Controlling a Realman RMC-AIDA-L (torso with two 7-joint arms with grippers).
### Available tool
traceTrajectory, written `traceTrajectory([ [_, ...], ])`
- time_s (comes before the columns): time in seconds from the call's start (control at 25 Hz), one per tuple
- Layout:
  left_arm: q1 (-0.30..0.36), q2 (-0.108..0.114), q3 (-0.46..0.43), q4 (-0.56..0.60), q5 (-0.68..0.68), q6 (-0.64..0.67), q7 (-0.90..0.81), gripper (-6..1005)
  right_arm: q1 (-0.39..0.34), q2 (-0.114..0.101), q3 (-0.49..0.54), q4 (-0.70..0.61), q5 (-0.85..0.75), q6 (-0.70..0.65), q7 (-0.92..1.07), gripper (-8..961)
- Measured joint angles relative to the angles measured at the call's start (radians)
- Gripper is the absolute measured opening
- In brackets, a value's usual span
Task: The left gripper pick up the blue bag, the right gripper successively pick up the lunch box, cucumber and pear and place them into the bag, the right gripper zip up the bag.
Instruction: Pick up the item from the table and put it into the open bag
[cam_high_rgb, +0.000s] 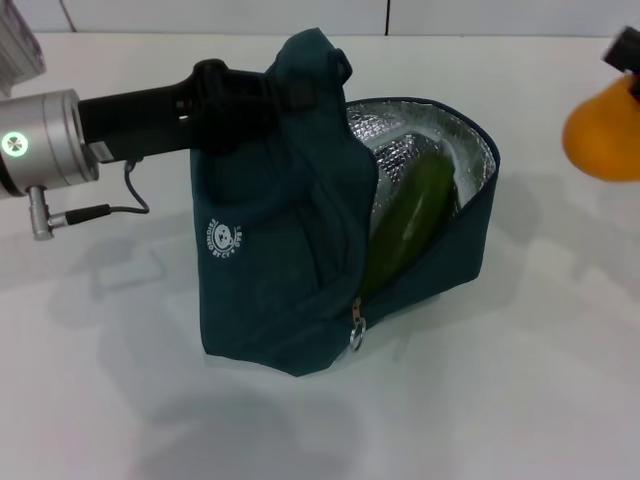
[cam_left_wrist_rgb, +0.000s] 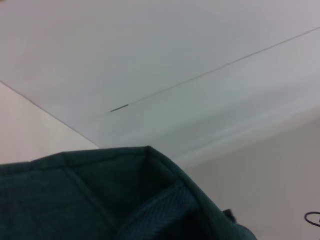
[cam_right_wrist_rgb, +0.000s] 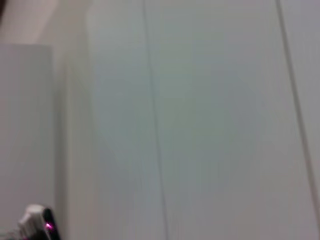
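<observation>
here, bag: the blue bag (cam_high_rgb: 270, 280) stands mid-table (cam_high_rgb: 540, 400), mouth open toward the right edge, foil lining showing.
left gripper (cam_high_rgb: 290, 92): clamped on the bag's top edge, holding it up.
cucumber (cam_high_rgb: 410, 215): leaning inside the bag.
pear (cam_high_rgb: 600, 125): at the right edge, raised.
right gripper (cam_high_rgb: 625, 52): closed on the pear, holding it up.
</observation>
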Motion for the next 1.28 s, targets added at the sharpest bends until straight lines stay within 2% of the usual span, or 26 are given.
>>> traceTrajectory([
  [0.4, 0.032, 0.001, 0.0, 0.001, 0.001, 0.002, 0.003, 40, 0.159, 0.044, -0.102, -0.001, -0.024, -0.001, 0.043, 41],
  [0.6, 0.037, 0.009, -0.001, 0.001, 0.001, 0.002, 0.004, 40, 0.235, 0.055, -0.188, 0.012, -0.021, 0.014, 0.056, 55],
  [0.92, 0.055, 0.023, 0.001, 0.0, 0.001, 0.004, 0.004, 40, 0.272, 0.058, -0.296, 0.016, -0.021, 0.067, 0.074, 77],
  [1.28, 0.06, 0.029, 0.001, -0.001, 0.0, 0.008, 0.004, 40, 0.283, 0.058, -0.335, 0.038, -0.02, 0.103, 0.075, 103],
])
